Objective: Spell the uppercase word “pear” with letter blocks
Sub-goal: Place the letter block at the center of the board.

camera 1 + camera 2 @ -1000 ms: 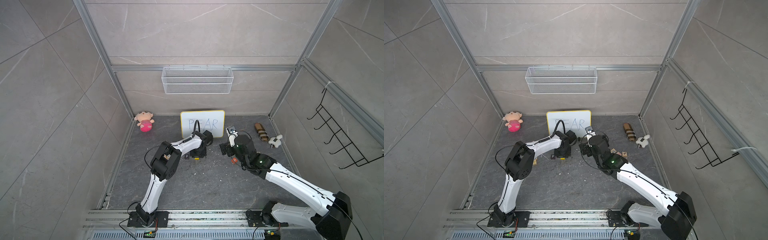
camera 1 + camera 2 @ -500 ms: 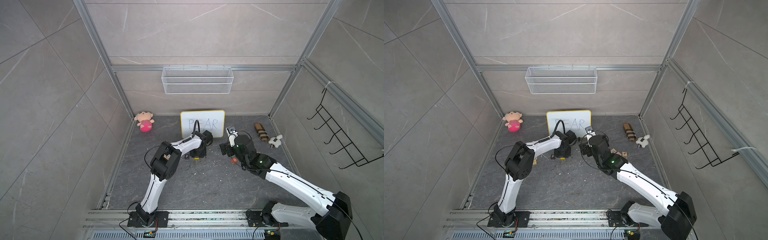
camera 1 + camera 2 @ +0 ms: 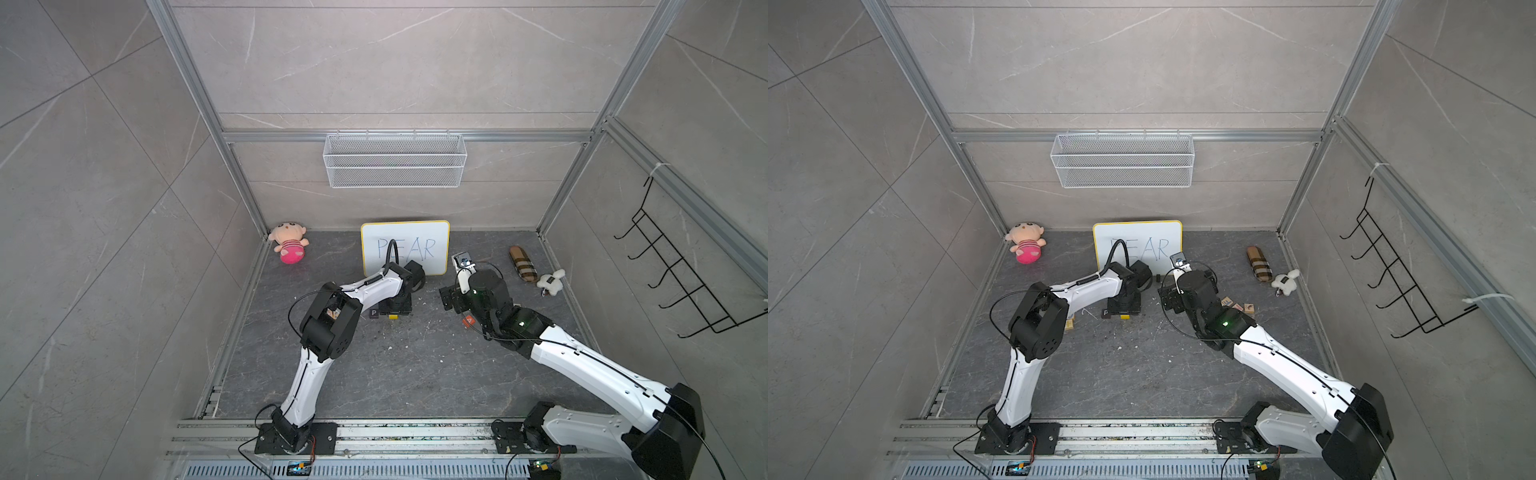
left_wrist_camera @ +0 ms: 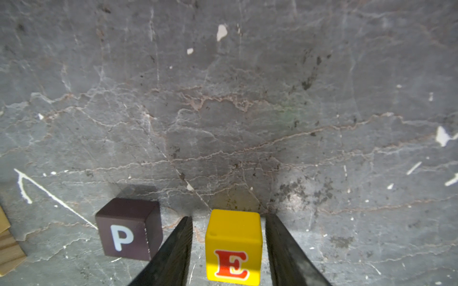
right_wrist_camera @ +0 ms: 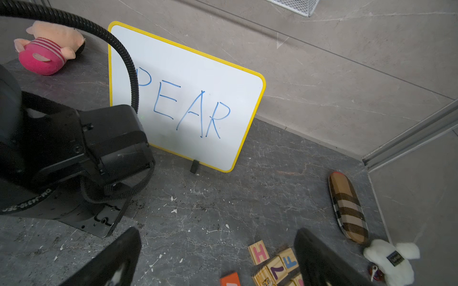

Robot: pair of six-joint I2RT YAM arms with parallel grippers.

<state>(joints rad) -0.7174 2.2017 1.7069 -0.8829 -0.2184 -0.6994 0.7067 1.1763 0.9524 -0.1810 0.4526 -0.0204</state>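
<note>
P and E are down: P block (image 4: 128, 229) and E block (image 4: 234, 247) sit on the floor (image 4: 247, 111) side by side. Letters face the same way, there's a narrow gap between them, and the order reads P then E. Left gripper (image 4: 229, 216) straddles E with jaws partway open. Floor shows between one finger and the block; the other finger is very close, can't tell if it touches. Reads as the release step for E, so about half the word is placed. Right gripper (image 5: 217, 231) hangs over the floor in front of the whiteboard (image 5: 183, 99), jaws wide, nothing between them. One orange-red block (image 5: 229, 279) lies just beside the tan blocks (image 5: 272, 265), near the right jaws. Its letter isn't readable here, and I can't find the second orange-red one. Next, my call: left lifts straight up off E without dragging it. Right goes down on the orange-red block, confirms it's the A, and sets it next to E on the side away from P, same line, same spacing.
</note>
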